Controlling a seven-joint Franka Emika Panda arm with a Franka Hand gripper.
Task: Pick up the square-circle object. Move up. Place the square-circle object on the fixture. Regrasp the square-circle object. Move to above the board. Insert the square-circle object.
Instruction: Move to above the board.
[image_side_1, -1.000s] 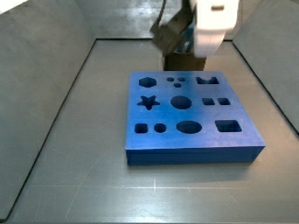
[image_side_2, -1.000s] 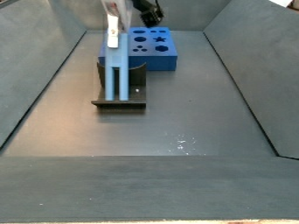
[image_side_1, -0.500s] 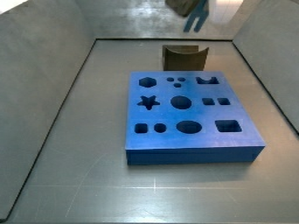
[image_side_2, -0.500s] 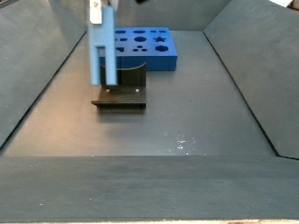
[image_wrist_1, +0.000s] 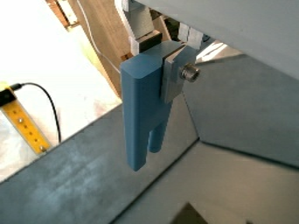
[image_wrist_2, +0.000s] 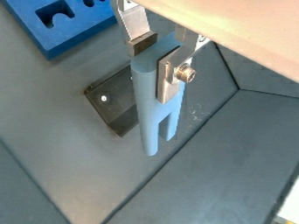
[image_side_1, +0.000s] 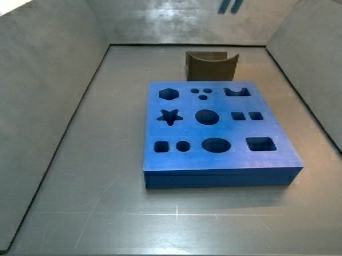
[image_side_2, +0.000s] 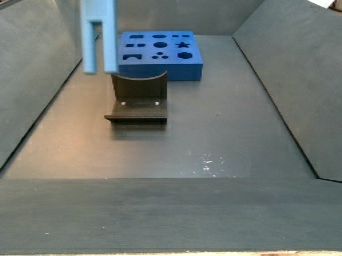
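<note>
While clamped in tool (image_wrist_2: 160, 58), square-circle object (image_wrist_2: 156, 105) upright, forked end down

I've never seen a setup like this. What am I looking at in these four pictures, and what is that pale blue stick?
It is a robot arm working over a grey table with walls. Two cameras ride on its wrist and look down past its claw; two more stand beside the table. In both wrist views the claw's silver fingers are clamped on the square-circle object, a long pale blue peg hanging downward. In a side view the peg hangs high above the floor; the claw itself is out of frame there. Below stand the fixture, a dark notched bracket, and the board, a blue slab with shaped holes. Both are bare.
</note>
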